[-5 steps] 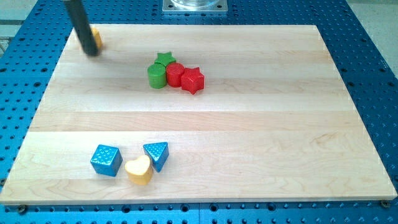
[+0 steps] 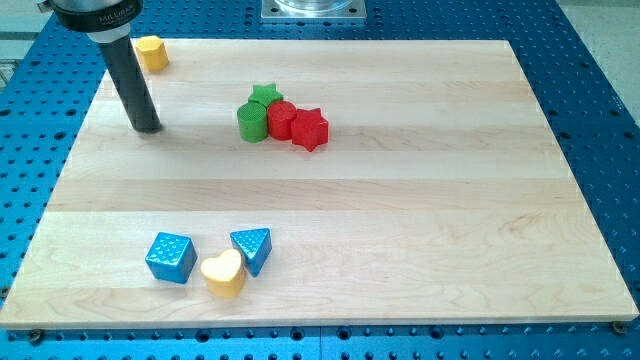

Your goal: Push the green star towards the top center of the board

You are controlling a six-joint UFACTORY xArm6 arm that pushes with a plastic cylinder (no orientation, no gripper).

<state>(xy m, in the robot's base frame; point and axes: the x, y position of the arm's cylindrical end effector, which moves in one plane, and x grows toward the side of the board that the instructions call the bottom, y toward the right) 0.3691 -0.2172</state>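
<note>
The green star (image 2: 265, 95) lies upper middle of the wooden board (image 2: 420, 200), at the top of a tight cluster. A green cylinder (image 2: 252, 122) touches it below left, a red cylinder (image 2: 281, 119) below right, and a red star (image 2: 310, 129) sits at the cluster's right. My tip (image 2: 147, 127) rests on the board well to the left of the cluster, level with the green cylinder, touching no block.
A yellow block (image 2: 151, 52) sits at the board's top left corner, above my tip. Near the bottom left lie a blue cube (image 2: 170, 257), a yellow heart (image 2: 223, 274) and a blue triangle (image 2: 252, 248).
My tip has moved down the view, away from the yellow block at the top left, which now shows fully. No block has moved.
</note>
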